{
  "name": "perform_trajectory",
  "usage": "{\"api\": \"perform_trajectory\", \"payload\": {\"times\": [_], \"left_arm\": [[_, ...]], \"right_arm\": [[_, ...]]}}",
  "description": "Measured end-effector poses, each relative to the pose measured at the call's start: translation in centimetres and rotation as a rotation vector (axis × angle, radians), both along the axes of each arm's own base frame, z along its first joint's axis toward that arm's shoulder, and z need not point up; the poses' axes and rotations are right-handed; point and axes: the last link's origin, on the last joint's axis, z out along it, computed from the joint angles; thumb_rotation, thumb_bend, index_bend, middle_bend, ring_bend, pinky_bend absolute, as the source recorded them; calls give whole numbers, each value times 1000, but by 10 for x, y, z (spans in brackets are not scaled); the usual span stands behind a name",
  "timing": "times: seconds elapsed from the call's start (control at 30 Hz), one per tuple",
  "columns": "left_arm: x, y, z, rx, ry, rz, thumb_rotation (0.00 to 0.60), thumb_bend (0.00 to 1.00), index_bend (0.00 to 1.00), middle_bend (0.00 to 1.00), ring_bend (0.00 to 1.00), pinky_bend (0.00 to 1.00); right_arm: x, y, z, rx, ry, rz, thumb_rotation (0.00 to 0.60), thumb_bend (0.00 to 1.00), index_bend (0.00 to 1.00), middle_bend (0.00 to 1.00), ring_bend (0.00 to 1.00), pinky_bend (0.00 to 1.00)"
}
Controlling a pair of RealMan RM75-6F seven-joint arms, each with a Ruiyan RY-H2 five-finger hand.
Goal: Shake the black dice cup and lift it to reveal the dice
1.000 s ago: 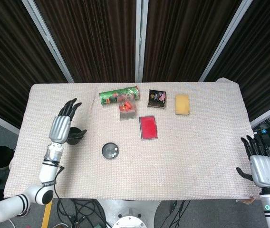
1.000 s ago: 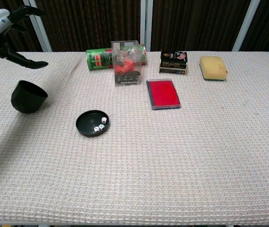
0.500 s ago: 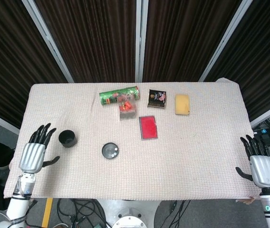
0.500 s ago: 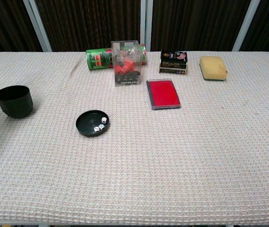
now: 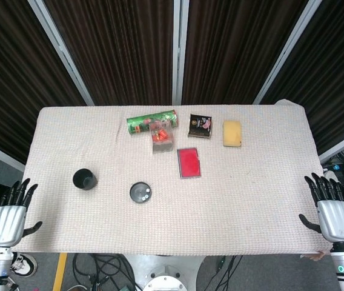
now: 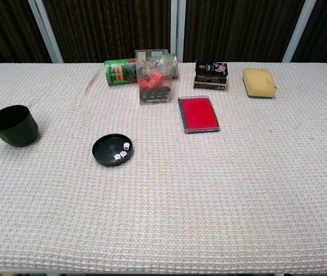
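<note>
The worktop [image 6: 221, 195] is big and has a bumpy pale cloth on it. In the head view, the left hand [image 5: 5, 219] sits at the lower left of the frame, off the edge of the worktop. Its fingers are spread apart and it holds nothing. The right hand [image 5: 334, 212] sits at the lower right, also spread wide and holding nothing. Both hands are far from the black dice cup [image 6: 14, 125]. The cup stands at the left of the frame with its open mouth up, well apart from the round black tray [image 6: 113, 150]. The little white dice [image 6: 122, 152] lie in the tray, out in the open. I think the job looks done: the cup is off and the dice can be seen. Nothing seems left to do.
</note>
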Motion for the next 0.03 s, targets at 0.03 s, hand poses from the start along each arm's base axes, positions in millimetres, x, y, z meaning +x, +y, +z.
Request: {"api": "perform_trajectory", "payload": {"times": [0.03], "left_arm": [[-1,-1,1,6,2,5,600,58,101,26,0,140]], "right_arm": [[-1,0,0,0,1,-2,600,101,0,17,0,0]]}}
